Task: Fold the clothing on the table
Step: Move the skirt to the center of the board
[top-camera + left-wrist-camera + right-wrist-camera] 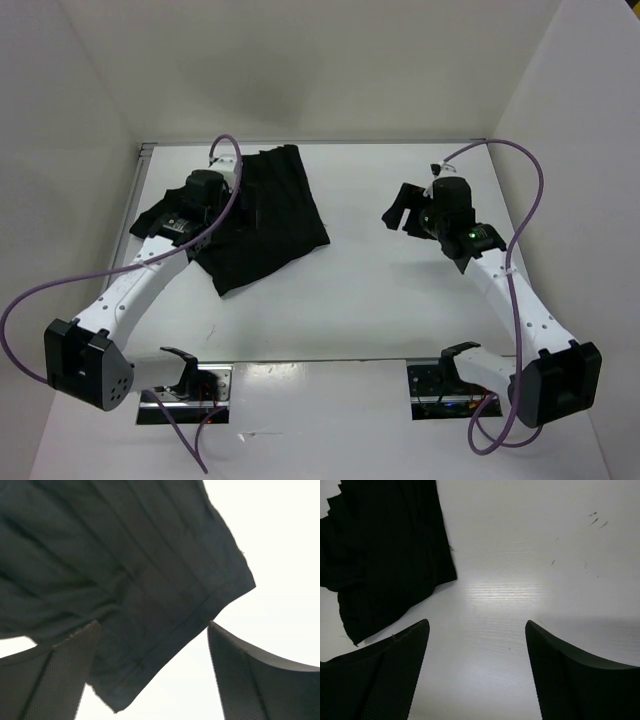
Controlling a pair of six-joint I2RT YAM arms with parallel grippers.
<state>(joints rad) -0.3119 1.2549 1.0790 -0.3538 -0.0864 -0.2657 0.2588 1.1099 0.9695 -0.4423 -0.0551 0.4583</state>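
Two arms are mounted at the near edge of one white table [380, 300]. The right gripper [476, 625] is held wide open over bare tabletop. The left gripper [152, 627] is likewise spread open over the single black clothing [270, 215], laid at far left.

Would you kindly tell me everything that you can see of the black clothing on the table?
The clothing is one plain matte black piece of soft fabric with pleat-like ridges and a stitched hem. It lies spread but rumpled, askew, on the far left part of the white table. The left gripper hangs over its left side, jaws open, holding nothing; the right gripper is apart from it, open over bare table.
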